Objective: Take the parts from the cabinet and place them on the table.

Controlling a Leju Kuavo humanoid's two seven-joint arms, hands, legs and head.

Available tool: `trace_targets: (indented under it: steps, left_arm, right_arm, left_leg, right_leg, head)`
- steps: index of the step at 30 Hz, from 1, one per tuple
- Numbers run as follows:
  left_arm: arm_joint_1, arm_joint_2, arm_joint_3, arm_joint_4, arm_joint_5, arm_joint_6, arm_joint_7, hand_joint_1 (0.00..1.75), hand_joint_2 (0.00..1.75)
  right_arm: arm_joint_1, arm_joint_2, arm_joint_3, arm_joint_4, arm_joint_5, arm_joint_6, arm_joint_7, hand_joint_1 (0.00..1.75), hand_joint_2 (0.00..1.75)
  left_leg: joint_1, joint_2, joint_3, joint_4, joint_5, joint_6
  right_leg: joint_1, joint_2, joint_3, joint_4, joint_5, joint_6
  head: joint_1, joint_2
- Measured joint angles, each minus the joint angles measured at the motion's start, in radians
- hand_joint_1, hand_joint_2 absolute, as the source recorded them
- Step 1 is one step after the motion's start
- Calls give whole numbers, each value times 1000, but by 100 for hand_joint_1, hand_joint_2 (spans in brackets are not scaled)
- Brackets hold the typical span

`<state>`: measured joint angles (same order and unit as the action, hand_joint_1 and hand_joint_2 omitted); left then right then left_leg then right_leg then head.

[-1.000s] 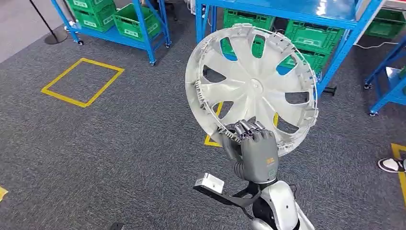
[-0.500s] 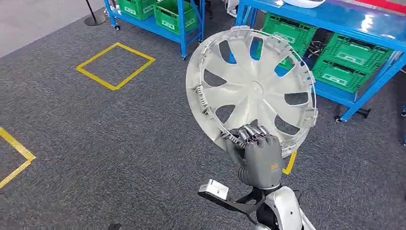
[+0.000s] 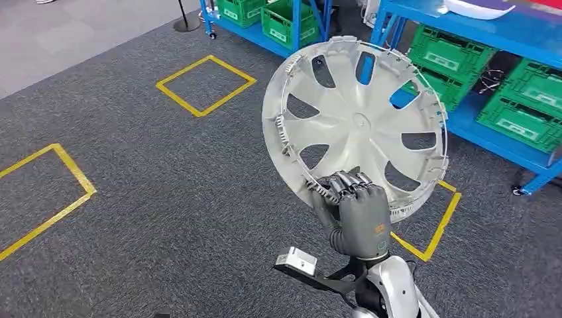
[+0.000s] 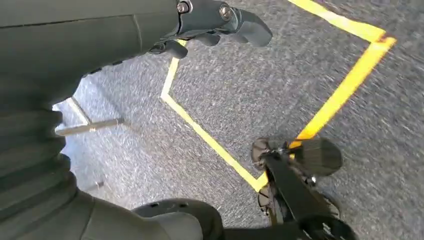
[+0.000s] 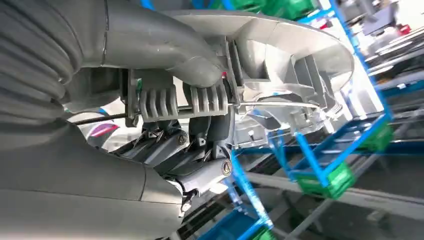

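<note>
A silver wheel cover (image 3: 358, 126) with spoke cut-outs stands almost upright in front of me, its face toward the head camera. My right hand (image 3: 354, 209) grips its lower rim, fingers curled over the edge. In the right wrist view the thick thumb (image 5: 165, 45) presses on the wheel cover's ribbed back (image 5: 280, 40) while the dark fingers (image 5: 200, 150) wrap the other side. My left hand (image 4: 220, 22) hangs over the grey carpet and holds nothing, its fingers loosely extended.
A blue table (image 3: 504, 33) with a white part (image 3: 477, 8) on it stands ahead right, green crates (image 3: 523, 119) beneath. A second blue rack with green crates (image 3: 285, 20) is further back. Yellow squares (image 3: 205, 85) (image 3: 46, 199) (image 3: 431, 225) mark the grey carpet.
The whole picture has shifted: the camera turned, so racks and floor marks slid rightward. My right hand keeps the same hold on the wheel cover.
</note>
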<state>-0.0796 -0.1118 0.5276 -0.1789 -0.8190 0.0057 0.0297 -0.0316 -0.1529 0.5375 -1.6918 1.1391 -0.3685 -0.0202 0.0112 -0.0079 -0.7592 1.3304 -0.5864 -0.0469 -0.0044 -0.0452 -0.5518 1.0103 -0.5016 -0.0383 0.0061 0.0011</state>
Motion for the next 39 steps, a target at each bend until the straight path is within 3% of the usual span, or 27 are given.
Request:
trace_targets:
  steps: [1, 3, 4, 5, 6, 9, 11, 12, 13, 14, 15, 16, 18, 19, 20, 22, 24, 26, 27, 29, 30, 31, 33, 34, 35, 36, 39]
  left_arm:
    - [0, 0, 0, 0, -1, 1, 1, 0, 175]
    - [-1, 2, 0, -1, -6, 3, 2, 0, 175]
    - [-4, 2, 0, -2, -8, 3, 3, 0, 175]
    - [-8, 1, 0, -2, -10, 3, 4, 0, 175]
    - [-9, 1, 0, -2, -10, 3, 4, 0, 175]
    - [-9, 1, 0, -1, -15, 3, 10, 0, 175]
    - [-10, 0, 0, -1, -18, 3, 13, 0, 175]
    - [-14, 2, 0, -2, -19, 5, 16, 0, 175]
    - [-17, 1, 0, -2, -19, 5, 18, 0, 175]
    - [-17, 1, 0, -2, -19, 5, 19, 0, 175]
    - [-17, 1, 0, -1, -21, 5, 21, 0, 175]
    - [-16, 1, 0, -1, -22, 5, 22, 0, 175]
    - [-17, 1, 0, -1, -27, 5, 23, 0, 175]
    - [-18, 0, 0, -1, -28, 5, 24, 0, 175]
    - [-20, -1, 0, -1, -29, 5, 27, 0, 175]
    - [-21, 0, 0, -1, -31, 5, 30, 0, 175]
    - [-18, 0, 0, 0, -32, 5, 32, 0, 175]
    - [-18, -1, 0, 0, -34, 5, 34, 0, 175]
    - [-22, -3, 0, 0, -34, 5, 34, 0, 175]
    - [-25, -3, 0, 0, -35, 5, 33, 0, 175]
    - [-24, -3, 0, 0, -35, 5, 34, 0, 175]
    - [-23, -3, 0, 0, -35, 6, 34, 0, 175]
    - [-23, -2, 0, -1, -36, 7, 34, 0, 175]
    - [-25, -2, 0, -2, -36, 7, 34, 0, 175]
    - [-28, -3, 0, -2, -37, 7, 34, 0, 175]
    - [-28, -5, 0, -2, -37, 9, 34, 0, 175]
    - [-23, -4, 0, -1, -37, 11, 39, 0, 175]
  right_arm:
    - [0, -1, 0, 0, -1, -1, -1, 175, 175]
    - [0, -3, 0, 0, -2, -2, -1, 175, 175]
    - [0, -4, 0, 0, -2, -2, -1, 175, 175]
    - [-1, -5, 0, 0, -2, -4, 0, 175, 175]
    - [-1, -6, 0, 0, -2, -5, -2, 175, 175]
    - [-3, -6, 1, 0, -2, -7, 0, 175, 175]
    - [-2, -6, 1, 0, 0, -9, 5, 175, 175]
    - [0, -7, 1, 0, 1, -10, 9, 175, 175]
    - [2, -9, 1, 0, 3, -9, 9, 175, 175]
    - [4, -11, 1, 0, 3, -9, 11, 175, 175]
    - [5, -11, 1, 0, 4, -9, 11, 175, 175]
    - [6, -11, 1, 0, 4, -8, 12, 175, 175]
    - [6, -11, 1, 0, 4, -7, 14, 175, 175]
    - [6, -11, 1, 0, 5, -7, 14, 175, 175]
    - [6, -12, 1, 0, 6, -7, 14, 175, 175]
    - [8, -13, 1, 0, 11, -6, 15, 175, 175]
    - [7, -13, 1, -1, 16, -5, 18, 175, 175]
    - [7, -13, 1, -2, 21, -3, 21, 175, 175]
    - [8, -13, 1, -2, 22, -2, 24, 175, 175]
    - [10, -13, 1, -2, 24, 0, 27, 175, 175]
    - [12, -13, 1, -2, 26, 1, 28, 175, 175]
    - [13, -13, 1, -2, 28, 2, 29, 175, 175]
    - [13, -13, 1, -2, 31, 5, 30, 175, 175]
    - [13, -12, 1, -2, 34, 6, 30, 175, 175]
    - [13, -13, 1, -3, 36, 7, 30, 175, 175]
    - [11, -13, 1, -5, 37, 7, 31, 175, 175]
    - [11, -13, 1, -9, 37, 7, 29, 175, 175]
  left_leg:
    - [2, 4, 22, -36, 26, -2]
    - [5, 29, 118, -203, 99, -4]
    - [4, 78, 170, -296, 116, -3]
    - [-4, 78, 175, -303, 111, 9]
    - [-2, 62, 170, -303, 115, 21]
    - [-5, 31, 163, -308, 122, 41]
    - [1, 13, 161, -312, 129, 53]
    - [1, 3, 158, -312, 131, 57]
    - [-1, -10, 155, -312, 132, 59]
    - [-2, -23, 153, -311, 133, 60]
    - [-2, -36, 153, -310, 133, 60]
    - [-2, -48, 153, -308, 133, 59]
    - [-2, -77, 153, -303, 135, 57]
    - [-1, -89, 152, -301, 135, 54]
    - [-5, -98, 148, -298, 136, 46]
    - [0, -117, 140, -301, 142, 31]
    - [1, -138, 134, -312, 151, 13]
    - [-4, -41, 115, -266, 119, 14]
    - [-3, -15, 84, -199, 76, 11]
    - [1, -3, 19, -45, 3, 3]
    - [3, -2, 1, 3, -8, 0]
    - [4, 1, 12, -9, 6, -2]
    - [7, 17, 95, -151, 76, -4]
    - [8, 41, 150, -244, 109, -5]
    - [1, 86, 175, -300, 98, -1]
    - [2, 67, 178, -303, 109, 16]
    - [-5, 34, 168, -299, 110, 33]
  right_leg:
    - [0, -11, 0, 0, 0, 1]
    - [-2, -33, 3, 3, -4, 6]
    - [0, -43, 5, 8, -9, 13]
    - [7, -51, 3, 12, -14, 21]
    - [7, -59, 3, 10, -13, 26]
    - [4, -85, 7, 9, -14, 45]
    - [-5, 6, -17, 67, -59, 55]
    - [-6, 29, -53, 143, -102, 57]
    - [-6, 38, -99, 237, -144, 58]
    - [-5, 40, -133, 304, -165, 59]
    - [-5, 40, -149, 332, -162, 58]
    - [-5, 42, -140, 309, -136, 55]
    - [-7, 55, -62, 147, -43, 47]
    - [-8, 89, -16, 56, -6, 42]
    - [-7, 124, -6, 27, -20, 41]
    - [-1, 101, -10, 25, -12, 38]
    - [0, 80, -7, 15, -3, 21]
    - [-4, 56, -3, 3, 5, 4]
    - [-3, 42, -5, 4, 5, 0]
    - [0, 16, -6, 4, 4, -1]
    - [0, 1, -7, 4, 4, -1]
    - [0, -11, -7, 4, 4, -1]
    - [-1, -35, -6, 7, 2, 3]
    - [-2, -46, -4, 10, -1, 8]
    - [4, -55, -5, 14, -6, 16]
    - [7, -62, -6, 21, -10, 24]
    - [4, -89, -1, 16, -8, 39]
  head:
    - [0, 0]
    - [0, 0]
    - [0, 0]
    - [0, 0]
    - [4, 0]
    - [3, 0]
    - [6, 0]
    - [10, 0]
    - [10, 0]
    - [10, 0]
    - [10, 0]
    - [10, 0]
    - [10, 0]
    - [10, 0]
    - [9, 0]
    - [8, 0]
    - [9, 0]
    - [4, 0]
    - [2, 0]
    - [2, 0]
    - [2, 0]
    - [2, 0]
    - [2, 0]
    - [2, 0]
    - [2, 0]
    - [3, 0]
    - [5, 0]
